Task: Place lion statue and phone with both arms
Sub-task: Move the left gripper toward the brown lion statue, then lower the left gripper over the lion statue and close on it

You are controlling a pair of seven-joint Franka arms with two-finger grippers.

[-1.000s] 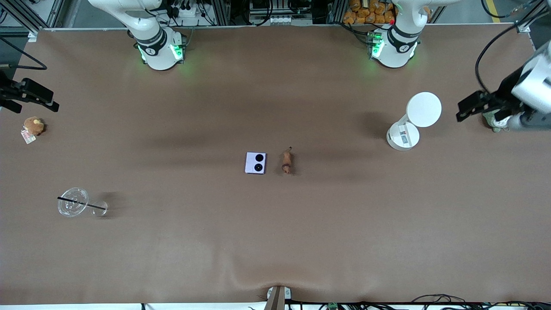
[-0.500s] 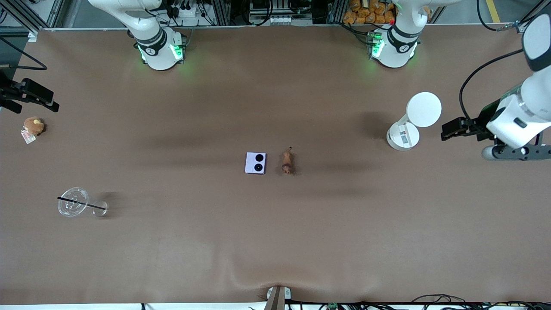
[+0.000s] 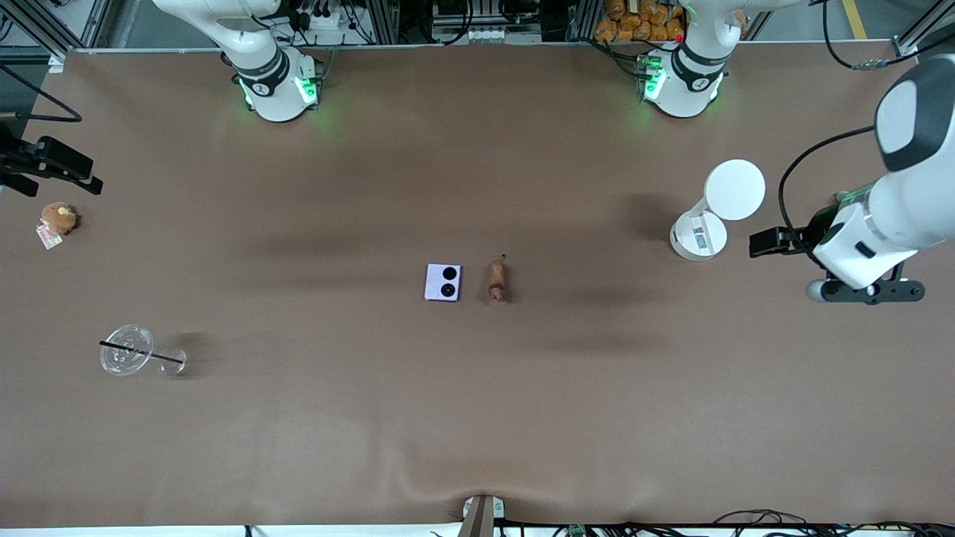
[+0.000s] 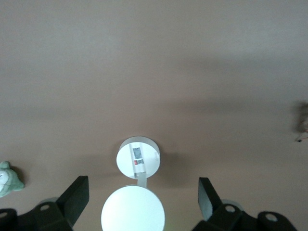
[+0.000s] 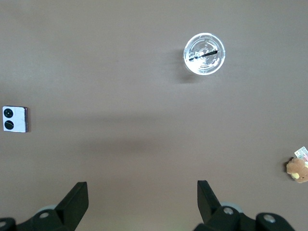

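The lilac phone [image 3: 443, 283] lies flat at the table's middle with its two black circles up. It also shows in the right wrist view [image 5: 15, 119]. The reddish-brown lion statue [image 3: 497, 280] lies beside it, toward the left arm's end, and shows as a blur at the edge of the left wrist view [image 4: 303, 124]. My left gripper [image 3: 768, 242] is open and empty in the air by the white two-disc stand [image 3: 716, 212]; its wrist view [image 4: 140, 198] looks down on that stand [image 4: 138, 158]. My right gripper [image 3: 56, 165] waits open and empty at the right arm's end [image 5: 142, 199].
A round brown plush toy with a tag [image 3: 58, 218] sits by the right gripper, also in the right wrist view [image 5: 298, 168]. A clear cup with a black straw [image 3: 128, 350] lies nearer the front camera. A grey-green plush [image 4: 7, 179] shows in the left wrist view.
The left arm has swung from the table's end toward the white stand, and now covers the grey-green plush in the front view. The right arm, phone and lion statue have not moved.
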